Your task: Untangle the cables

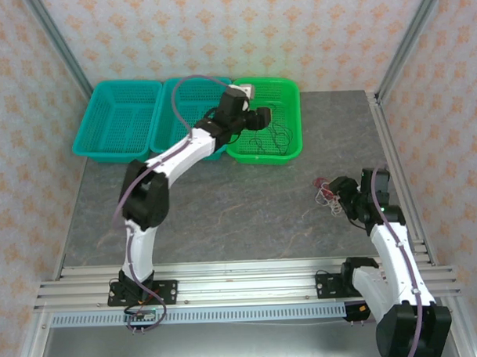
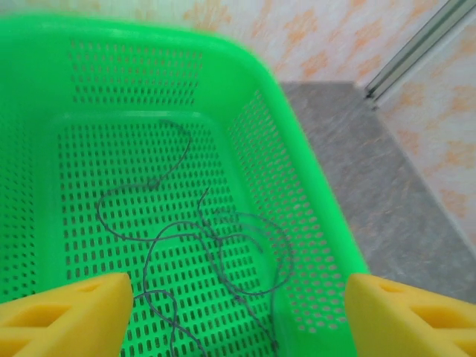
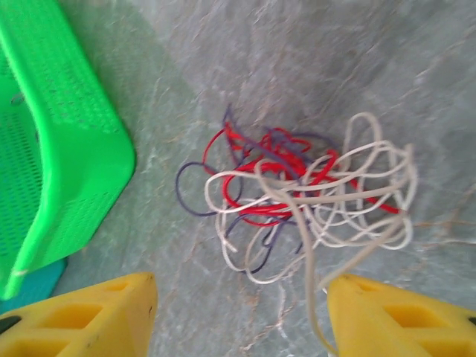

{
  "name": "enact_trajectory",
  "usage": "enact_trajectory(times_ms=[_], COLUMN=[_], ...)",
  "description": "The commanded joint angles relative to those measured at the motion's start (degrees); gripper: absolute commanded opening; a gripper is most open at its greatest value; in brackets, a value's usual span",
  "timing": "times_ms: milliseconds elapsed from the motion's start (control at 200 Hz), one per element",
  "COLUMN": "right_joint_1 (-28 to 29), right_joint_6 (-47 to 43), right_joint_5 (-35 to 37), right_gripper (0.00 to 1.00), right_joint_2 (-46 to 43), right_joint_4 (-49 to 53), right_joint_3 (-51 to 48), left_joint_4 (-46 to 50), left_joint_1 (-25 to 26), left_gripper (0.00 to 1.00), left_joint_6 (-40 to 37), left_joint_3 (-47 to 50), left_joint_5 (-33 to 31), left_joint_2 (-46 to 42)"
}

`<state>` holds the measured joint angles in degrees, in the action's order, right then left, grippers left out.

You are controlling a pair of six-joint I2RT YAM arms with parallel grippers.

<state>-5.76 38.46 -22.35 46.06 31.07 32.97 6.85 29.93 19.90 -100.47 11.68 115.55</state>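
1. The left gripper (image 1: 261, 118) hangs over the green basket (image 1: 293, 122) at the far side of the table (image 1: 239, 210). Its arm stretches forward from the base at the near edge.
2. In the left wrist view, the left gripper (image 2: 238, 316) has its two yellow fingers (image 2: 67, 316) spread wide. Nothing sits between them except the perforated floor of the green basket (image 2: 297, 208) below.
3. One thin dark cable (image 2: 212, 238) lies loose on that basket floor in a few open loops, separate from the others. From above it shows as a faint dark squiggle (image 1: 273, 138) in the basket's near half.
4. The rest of the cables (image 1: 327, 193) lie on the bare table, well to the right of the green basket and just in front of the right gripper (image 1: 341, 198).
5. The right wrist view shows these cables (image 3: 297, 193) as a knot of white, red and dark strands wound through one another, the white loops spilling widest.
6. The right gripper (image 3: 242, 312) hovers near the knot with its yellow fingers (image 3: 82, 316) parted. A single white strand trails down between them close to the right-hand finger, but it is not pinched.
7. A corner of the green basket (image 3: 59, 134) lies to the left of the knot, apart from it.
8. Two teal baskets (image 1: 111, 120) (image 1: 197, 109) stand in a row to the left of the green one.
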Motion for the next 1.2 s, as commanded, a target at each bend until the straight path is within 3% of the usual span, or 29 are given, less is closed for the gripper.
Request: enact_trajectory(times_ms=[0, 185, 315, 485, 530, 646, 726, 806, 986, 1196], right_joint_1=[0.3, 0.3, 0.52, 4.06, 4.31, 4.27, 4.66, 5.51, 9.36, 16.57], right_joint_6=[-2.83, -7.22, -10.08, -11.35, -10.32, -8.08, -8.17, -8.6, -6.01, -2.05], right_joint_5=[9.58, 16.06, 9.37, 1.43, 0.36, -1.79, -2.54, -4.22, -17.66, -23.01], right_gripper=[0.62, 0.62, 0.63, 0.65, 0.6, 0.16, 0.0, 0.0, 0.0, 0.0], right_joint_2=[0.52, 5.8, 14.83, 26.4, 28.32, 30.64, 30.25, 28.3, 22.57, 18.71], right_joint_4=[5.53, 4.24, 0.3, -4.64, -6.31, -9.33, -8.54, -6.06, -3.28, -4.08], right_joint_3=[4.2, 5.43, 6.29, 6.88, 6.39, 5.52, 6.15, 7.5, 9.57, 10.63], left_joint_4=[-7.14, -9.98, -9.65, -13.42, -14.17, -17.28, -19.42, -20.77, -19.64, -21.35], left_joint_1=[-0.12, 4.07, 8.69, 11.73, 12.52, 14.06, 14.16, 14.36, 14.4, 14.45], left_gripper=[0.76, 0.76, 0.77, 0.78, 0.78, 0.79, 0.79, 0.8, 0.81, 0.83], left_joint_6=[0.23, -2.47, -5.13, -3.56, -4.09, -5.86, -5.01, -4.53, -7.55, -12.5], left_joint_3=[4.8, 20.48, 30.93, 43.31, 46.23, 54.8, 59.06, 62.3, 65.73, 67.07], left_joint_5=[1.72, 0.5, -2.71, 1.64, 3.03, 4.88, 6.7, 7.3, 8.8, 12.39], left_joint_2=[-14.45, -30.74, -40.19, -47.37, -48.4, -50.0, -50.55, -51.25, -51.49, -49.66])
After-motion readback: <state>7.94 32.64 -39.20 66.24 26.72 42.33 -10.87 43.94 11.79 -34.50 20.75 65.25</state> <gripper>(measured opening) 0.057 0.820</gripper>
